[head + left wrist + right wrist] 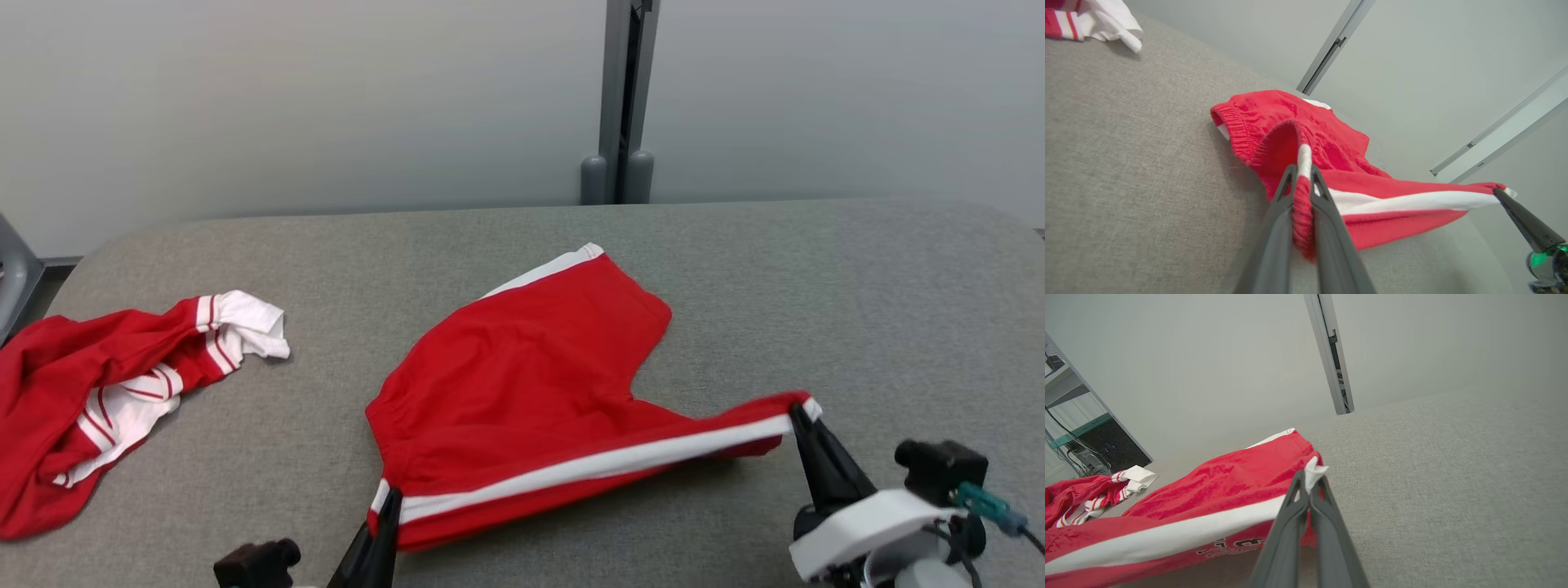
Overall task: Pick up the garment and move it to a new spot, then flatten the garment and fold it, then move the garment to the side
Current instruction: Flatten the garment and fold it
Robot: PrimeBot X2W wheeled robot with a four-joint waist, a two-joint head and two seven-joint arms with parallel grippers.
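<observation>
Big grey padded surface (pixel 735 269) in front of me, and the red shorts (pixel 522 367) sit about mid-way across it, toward my edge. Most of the cloth lies on the surface, but the near side is lifted and pulled tight between my two arms. I reckon that's the point of the hold: one end of the side seam each, so the fabric tensions out and can go down flat before any fold.

Well off to my left there's a crumpled red and white garment (pixel 98 392), not my job as far as I can tell.

The shorts have a white stripe (pixel 588 465) along the taut edge, a gathered waistband (pixel 1237 130), and dark lettering (pixel 1229 545) I can't read.

Left jaws are clamped on the waistband end of the stripe, right jaws pinched closed on the hem end.
</observation>
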